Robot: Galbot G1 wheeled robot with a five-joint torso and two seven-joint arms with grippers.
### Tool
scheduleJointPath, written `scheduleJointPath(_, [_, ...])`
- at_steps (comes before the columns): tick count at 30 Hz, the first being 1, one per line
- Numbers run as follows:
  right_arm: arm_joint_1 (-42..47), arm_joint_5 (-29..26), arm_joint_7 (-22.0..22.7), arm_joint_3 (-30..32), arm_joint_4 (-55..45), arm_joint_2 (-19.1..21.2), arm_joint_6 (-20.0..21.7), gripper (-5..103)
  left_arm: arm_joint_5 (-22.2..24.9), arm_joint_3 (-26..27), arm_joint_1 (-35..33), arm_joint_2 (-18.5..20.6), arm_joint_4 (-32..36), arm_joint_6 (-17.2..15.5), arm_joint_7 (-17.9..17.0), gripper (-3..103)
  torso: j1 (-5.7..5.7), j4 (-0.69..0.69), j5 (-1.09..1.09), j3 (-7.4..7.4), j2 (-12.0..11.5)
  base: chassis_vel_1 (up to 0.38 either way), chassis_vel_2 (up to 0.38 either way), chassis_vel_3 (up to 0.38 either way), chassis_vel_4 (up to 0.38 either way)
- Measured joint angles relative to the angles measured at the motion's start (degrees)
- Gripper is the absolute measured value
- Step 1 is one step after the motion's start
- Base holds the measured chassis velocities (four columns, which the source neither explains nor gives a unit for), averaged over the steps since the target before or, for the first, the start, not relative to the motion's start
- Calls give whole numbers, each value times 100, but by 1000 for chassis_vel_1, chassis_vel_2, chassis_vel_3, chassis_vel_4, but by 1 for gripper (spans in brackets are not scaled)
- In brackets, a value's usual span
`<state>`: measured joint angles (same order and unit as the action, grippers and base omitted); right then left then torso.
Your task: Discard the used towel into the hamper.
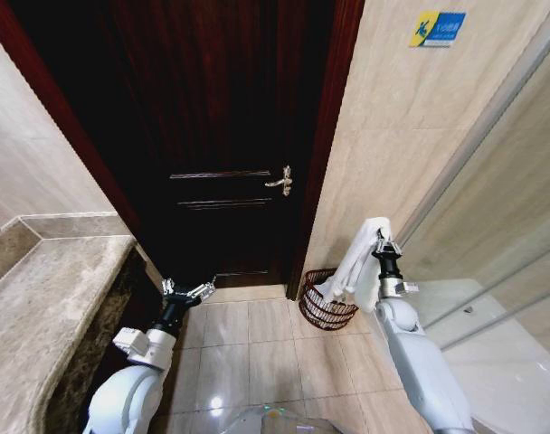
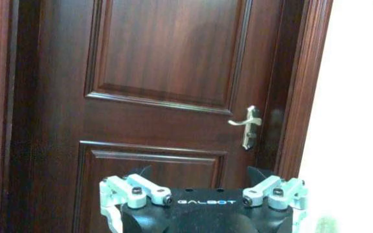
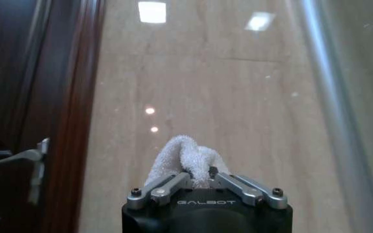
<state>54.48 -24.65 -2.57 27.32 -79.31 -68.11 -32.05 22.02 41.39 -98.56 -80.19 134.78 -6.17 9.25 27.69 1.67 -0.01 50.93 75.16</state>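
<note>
Towel: white, hanging from the right gripper, its lower end draped down to the rim of the hamper. In the right wrist view the towel bunches between the fingers, which are closed tightly on the cloth. Hamper: a dark wire basket standing on the tiled floor, in the corner where the door frame meets the beige wall, just beside the right arm. Left gripper: held low near the edge of the stone counter, fingers spread wide and holding nothing, facing the dark wooden door with its metal handle.
</note>
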Motion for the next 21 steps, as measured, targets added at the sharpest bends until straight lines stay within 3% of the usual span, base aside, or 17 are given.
scheduleJointPath(4, [-404,-30,-164,-364,303,-6,-231,4,0,0,0,0,0,0,0,99,0,0,2,0,0,0,0,0,0])
scheduleJointPath(7, [-1039,-41,-647,-633,640,-70,-614,4,0,0,0,0,0,0,0,99,0,3,-1,0,0,0,0,0,0])
scheduleJointPath(10, [-1183,-126,-778,-742,676,-71,-644,4,0,0,0,0,0,0,0,99,0,2,-1,0,0,0,0,0,0])
scheduleJointPath(21, [-730,-703,-1070,-701,1092,-165,-724,4,0,0,0,0,0,0,0,99,0,-1,2,0,0,0,0,0,0])
